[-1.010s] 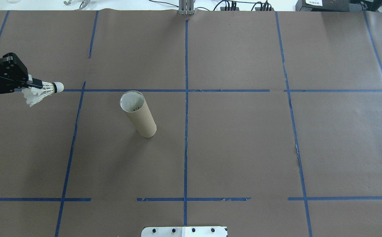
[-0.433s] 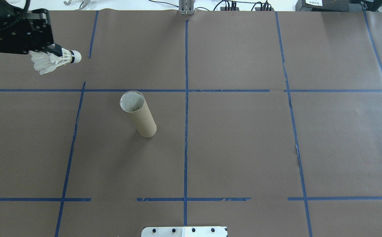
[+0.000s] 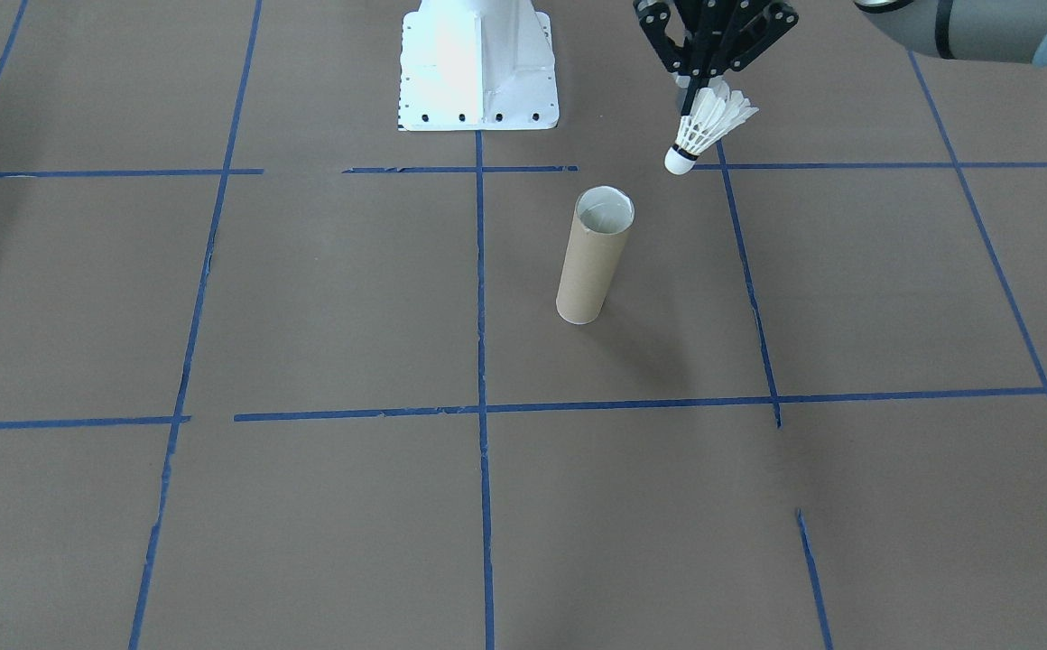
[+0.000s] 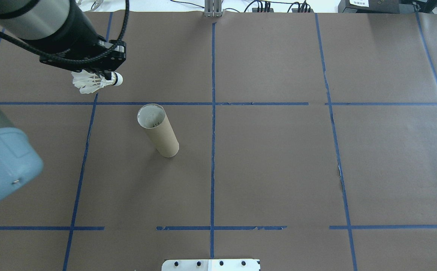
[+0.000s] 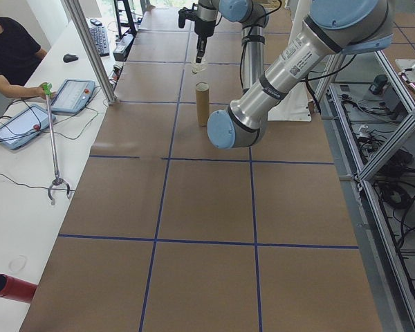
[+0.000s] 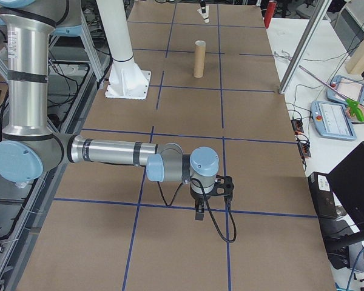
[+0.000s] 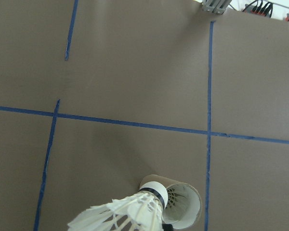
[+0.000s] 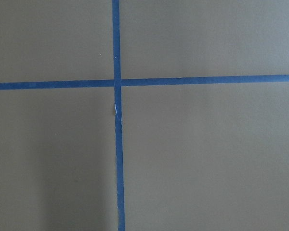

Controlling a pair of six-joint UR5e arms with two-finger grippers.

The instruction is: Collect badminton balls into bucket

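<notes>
Above the bucket (image 3: 594, 257), jaws clamp shuttlecock (image 3: 704, 129).

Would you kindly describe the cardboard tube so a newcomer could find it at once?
Start at the white robot base on the brown table. Just in front stands the cardboard tube, upright and alone. It is the only tall, open-topped brown cylinder there.

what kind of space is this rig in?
Most likely a robotics lab data-collection cell: a table covered in brown paper with a blue tape grid, a person at a side bench with tablets, and cables along the edge.
</notes>
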